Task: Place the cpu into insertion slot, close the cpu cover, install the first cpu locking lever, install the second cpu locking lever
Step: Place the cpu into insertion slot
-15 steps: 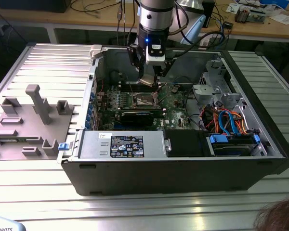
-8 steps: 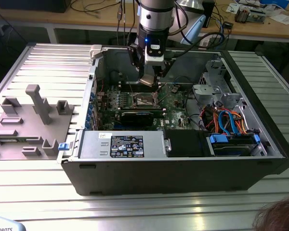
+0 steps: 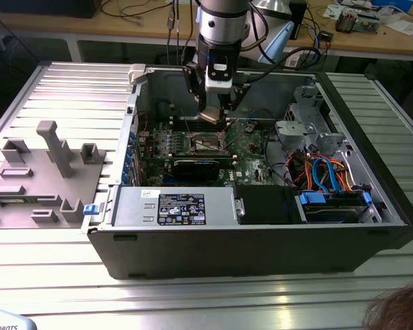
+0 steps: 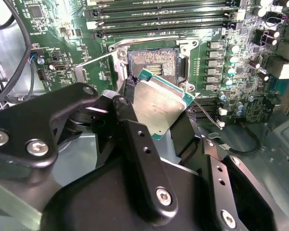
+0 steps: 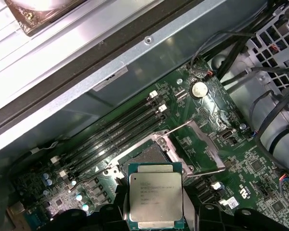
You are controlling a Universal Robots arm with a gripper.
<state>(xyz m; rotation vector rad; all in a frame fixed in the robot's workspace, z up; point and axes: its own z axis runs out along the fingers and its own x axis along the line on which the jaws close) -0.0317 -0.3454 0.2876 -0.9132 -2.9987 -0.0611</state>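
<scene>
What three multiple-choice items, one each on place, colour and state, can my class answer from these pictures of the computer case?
1. Where is the cpu? A held in the gripper; B lying on a table; C in a person's hand.
2. What colour is the circuit board? A blue; B green; C red.
3. What state is the insertion slot in? A open and empty; B covered; C holding a chip.
Answers: 1 A, both wrist views show the fingers clamping its edges. 2 B, it is green in every view. 3 A, its bare contacts show, with the cpu off it.
</scene>
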